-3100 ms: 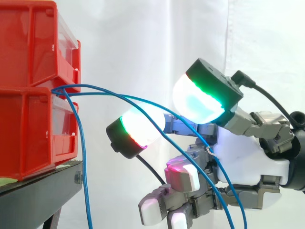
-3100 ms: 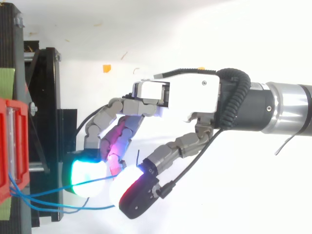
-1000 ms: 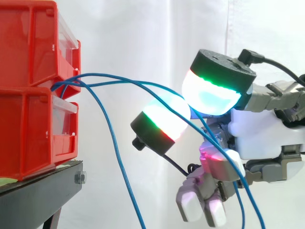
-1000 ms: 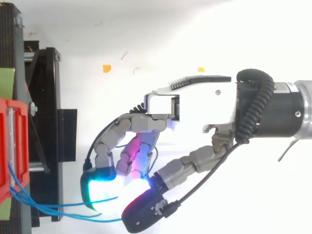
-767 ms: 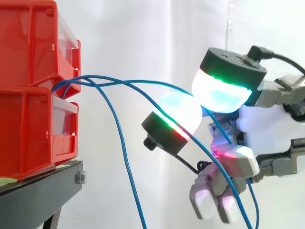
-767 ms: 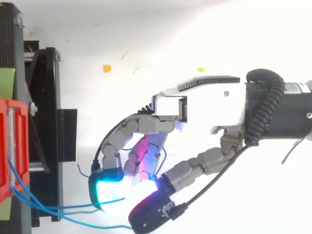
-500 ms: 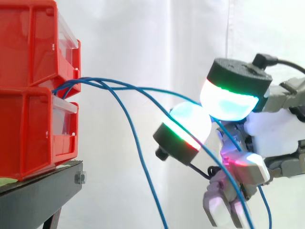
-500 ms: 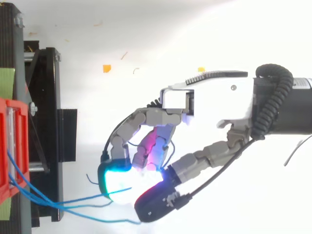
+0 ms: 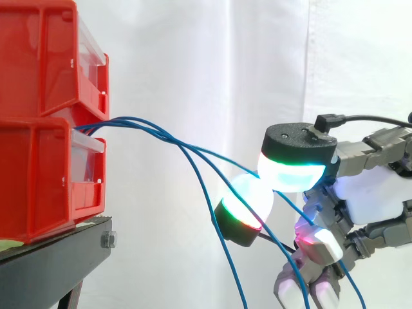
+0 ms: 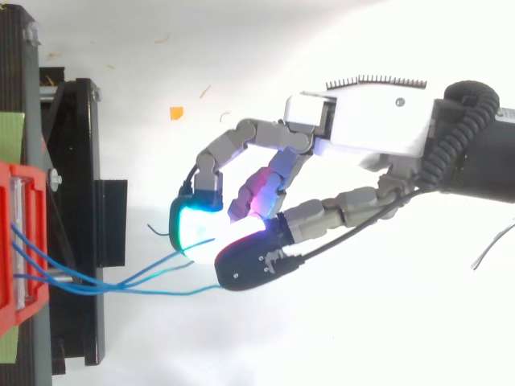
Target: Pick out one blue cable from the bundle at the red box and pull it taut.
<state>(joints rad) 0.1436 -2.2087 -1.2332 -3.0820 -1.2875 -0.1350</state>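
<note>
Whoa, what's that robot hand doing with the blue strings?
The robot hand is pinching a blue cable between two glowing fingertips. It comes out from between the stacked red bins on the black stand. The pinched cable curves across the gap, so it isn't pulled tight yet. The other blue cables hang down loose.

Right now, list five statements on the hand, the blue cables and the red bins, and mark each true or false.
1. The blue cables leave from between the two stacked red bins. True.
2. The hand is to the left of the bins. False: it is to their right in both views.
3. Two glowing fingertips pinch a blue cable. True.
4. The bins sit on a white table. False: on a black stand.
5. The hand touches the bins. False: it is well apart from them.
</note>
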